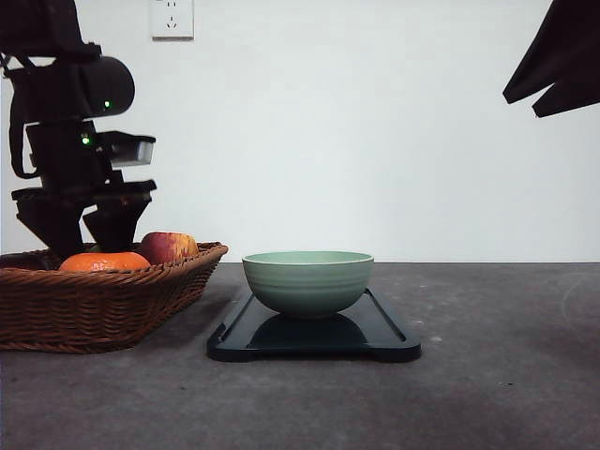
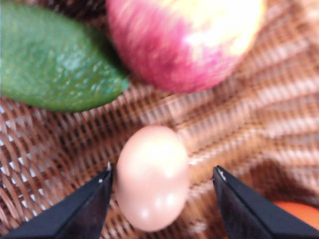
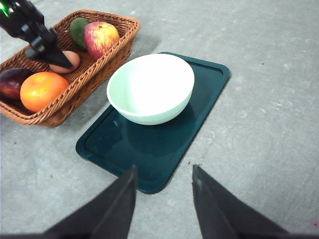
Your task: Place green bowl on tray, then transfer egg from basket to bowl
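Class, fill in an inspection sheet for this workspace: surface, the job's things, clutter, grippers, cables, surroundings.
Surface: grey table, bare around the tray.
Job's things: green bowl upright and empty on the tray; egg lying in the basket.
Clutter: apple, orange, green fruit, dark fruit in the basket.
Grippers: left gripper open around the egg; right gripper open, empty, above the table.
Cables: a black one looped along the left arm.
Surroundings: white wall, socket.

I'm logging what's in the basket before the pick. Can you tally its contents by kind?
Egg: 1
Apple: 1
Orange: 1
Green avocado-like fruit: 1
Dark purple item at the basket end, kind unclear: 1
Total: 5
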Available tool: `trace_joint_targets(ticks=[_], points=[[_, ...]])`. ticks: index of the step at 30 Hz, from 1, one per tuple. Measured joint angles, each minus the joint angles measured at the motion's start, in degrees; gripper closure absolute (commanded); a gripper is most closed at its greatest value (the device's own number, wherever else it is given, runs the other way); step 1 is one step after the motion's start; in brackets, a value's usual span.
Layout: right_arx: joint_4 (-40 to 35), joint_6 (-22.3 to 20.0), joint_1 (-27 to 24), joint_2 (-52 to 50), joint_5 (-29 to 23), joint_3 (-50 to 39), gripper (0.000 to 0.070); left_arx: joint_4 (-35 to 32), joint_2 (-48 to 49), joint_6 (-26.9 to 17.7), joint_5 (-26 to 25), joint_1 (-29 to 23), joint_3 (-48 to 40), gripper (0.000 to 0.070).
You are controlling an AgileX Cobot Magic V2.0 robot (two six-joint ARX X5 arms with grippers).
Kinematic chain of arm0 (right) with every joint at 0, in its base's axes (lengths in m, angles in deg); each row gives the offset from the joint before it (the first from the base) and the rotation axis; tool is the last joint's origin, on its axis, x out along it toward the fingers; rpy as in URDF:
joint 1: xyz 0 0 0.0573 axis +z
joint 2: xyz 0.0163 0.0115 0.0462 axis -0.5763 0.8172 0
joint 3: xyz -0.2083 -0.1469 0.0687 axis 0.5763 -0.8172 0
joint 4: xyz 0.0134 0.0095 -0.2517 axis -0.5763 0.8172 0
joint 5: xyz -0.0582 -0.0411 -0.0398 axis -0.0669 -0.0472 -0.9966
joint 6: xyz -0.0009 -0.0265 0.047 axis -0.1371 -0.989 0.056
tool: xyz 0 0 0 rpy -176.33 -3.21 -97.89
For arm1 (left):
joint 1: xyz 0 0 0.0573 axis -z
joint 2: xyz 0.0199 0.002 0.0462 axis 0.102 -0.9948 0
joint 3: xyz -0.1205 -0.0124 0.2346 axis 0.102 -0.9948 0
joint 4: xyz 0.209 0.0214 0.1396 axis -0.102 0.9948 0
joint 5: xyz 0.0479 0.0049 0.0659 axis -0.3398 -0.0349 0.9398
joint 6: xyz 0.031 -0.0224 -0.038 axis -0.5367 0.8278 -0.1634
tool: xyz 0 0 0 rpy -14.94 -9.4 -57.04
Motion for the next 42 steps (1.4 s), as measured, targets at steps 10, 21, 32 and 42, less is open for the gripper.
trace_joint_targets(ticks=[10, 21, 32, 42], points=[[0.0, 0.0, 0.0, 0.0, -1.3, 0.0, 0.0491, -1.4, -0.1, 0.0, 0.0, -0.1, 0.0, 0.0313], [0.0, 0.0, 0.0, 0.0, -1.5, 0.0, 0.0491, -2.7, -0.1, 0.0, 0.0, -0.2, 0.0, 0.0313], [0.0, 0.0, 0.0, 0.0, -1.7, 0.0, 0.0491, -2.7, -0.1, 0.5, 0.1, -0.8, 0.0, 0.0313], [0.0, 0.0, 0.0, 0.0, -2.7, 0.0, 0.0491, -2.2, -0.3, 0.9, 0.1, -0.8, 0.0, 0.0313]])
